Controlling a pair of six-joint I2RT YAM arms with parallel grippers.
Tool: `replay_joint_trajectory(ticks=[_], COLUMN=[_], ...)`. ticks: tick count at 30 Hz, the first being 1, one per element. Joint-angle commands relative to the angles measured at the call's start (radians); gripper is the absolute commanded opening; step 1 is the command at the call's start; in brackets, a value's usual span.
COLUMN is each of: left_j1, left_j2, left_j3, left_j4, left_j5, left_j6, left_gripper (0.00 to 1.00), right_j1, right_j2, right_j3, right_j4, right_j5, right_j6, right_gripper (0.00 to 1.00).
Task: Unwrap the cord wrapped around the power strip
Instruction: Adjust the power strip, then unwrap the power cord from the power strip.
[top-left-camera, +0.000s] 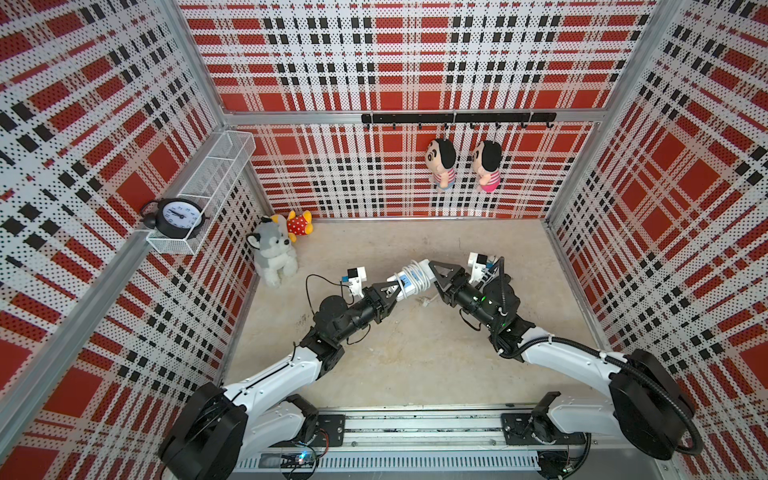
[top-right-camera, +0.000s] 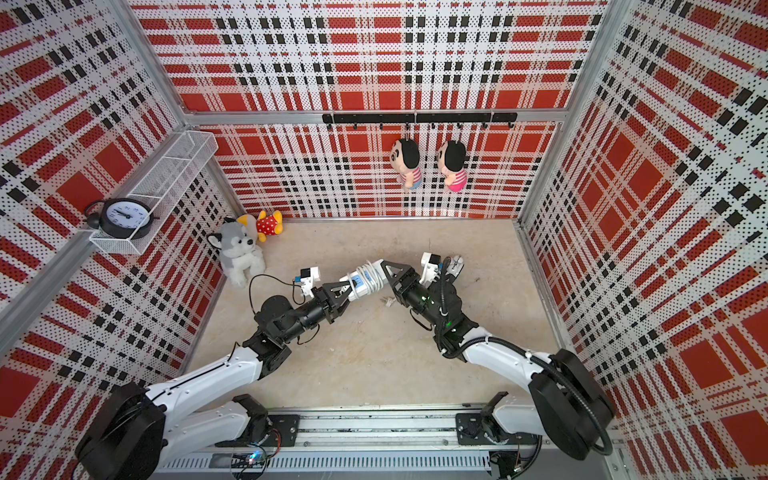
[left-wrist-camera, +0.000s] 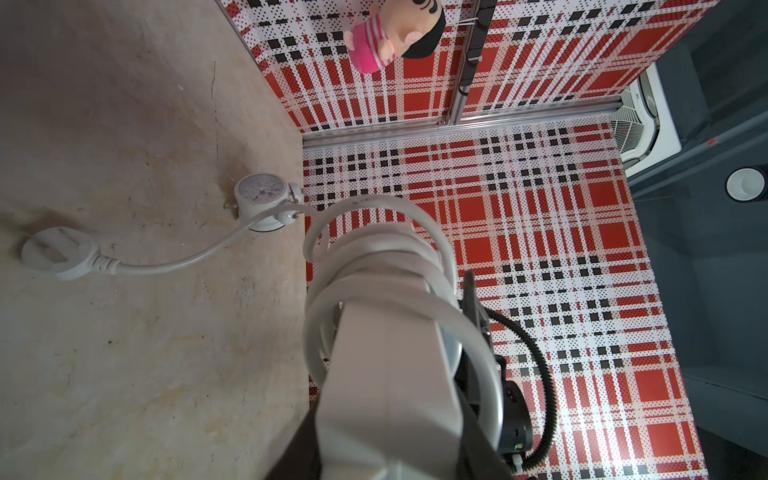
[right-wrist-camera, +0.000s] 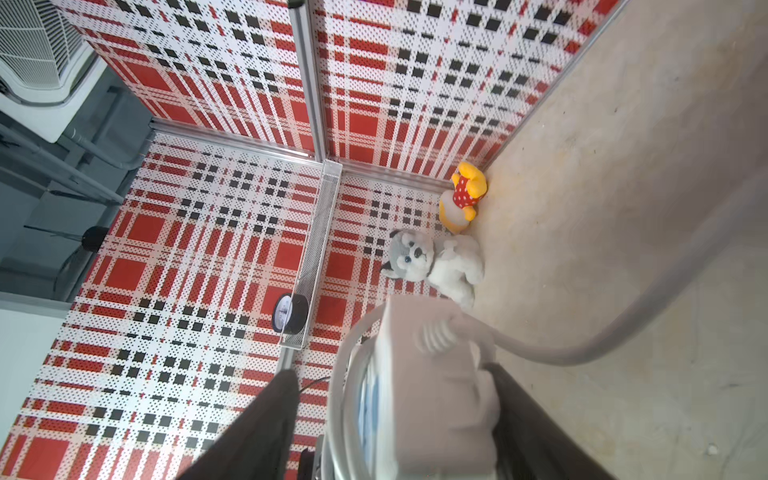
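left pincer (top-left-camera: 394, 289) clamped on the power strip (top-left-camera: 405, 285), held up between both pincers; right pincer (top-left-camera: 432, 272) spread wide, gripping nothing. cord (top-left-camera: 419, 272) coils beside it; grab loose plug (top-left-camera: 424, 300) below, unwind slowly.

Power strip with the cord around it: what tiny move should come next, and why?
Probably the right gripper should back off the power strip and fetch the plug hanging below it: its jaws look open, the left gripper grips the other end, and the cord is coiled.
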Motion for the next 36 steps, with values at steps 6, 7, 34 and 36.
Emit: replay_joint_trajectory(ticks=[6,7,34,36], left_j1=[0.084,0.098,0.194,0.194], left_j2=[-0.011,-0.009,-0.066,-0.067], left_j3=[0.059,0.069,0.17,0.17], left_j4=[0.05,0.05,-0.06,-0.06], left_j5=[0.148,0.18,0.494,0.499], left_j6=[-0.026,-0.025,0.034,0.035], left_gripper=[0.0,0.0,0.0,0.0], right_j1=[-0.125,-0.125,-0.163,-0.17], right_j2=[-0.343,-0.373,0.014,0.043], right_j3=[-0.035,-0.034,-0.031,-0.035], right_j4=[-0.354,-0.391,-0.11,-0.049], right_j5=[0.098,0.124,-0.404,-0.416], right_j6=[-0.783,-0.912,-2.034,-2.019], right_gripper=[0.9,0.9,0.71,0.69])
